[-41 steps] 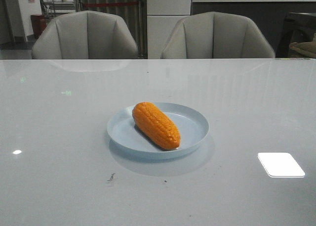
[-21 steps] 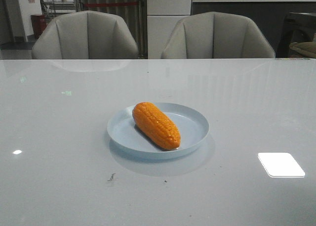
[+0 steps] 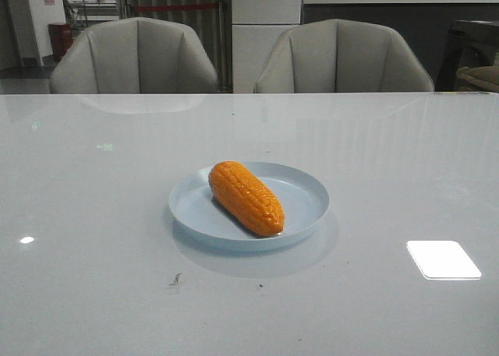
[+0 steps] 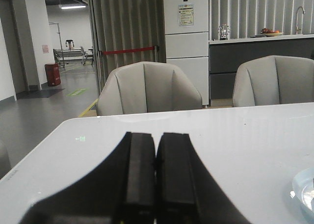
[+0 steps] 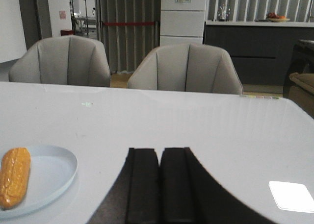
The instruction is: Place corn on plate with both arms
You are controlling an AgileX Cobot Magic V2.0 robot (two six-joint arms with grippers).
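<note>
Now: corn (image 3: 245, 197) on plate (image 3: 304, 208) | chairs (image 3: 343, 56) behind table (image 3: 93, 255)

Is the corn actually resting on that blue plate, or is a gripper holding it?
Touching. The front view shows the corn lying inside the plate, with no gripper near it.

Tabletop (image 3: 93, 216): glossy white, bright light patch.
Chairs: left chair (image 3: 134, 56), right chair (image 3: 343, 58) behind the far edge.
</note>
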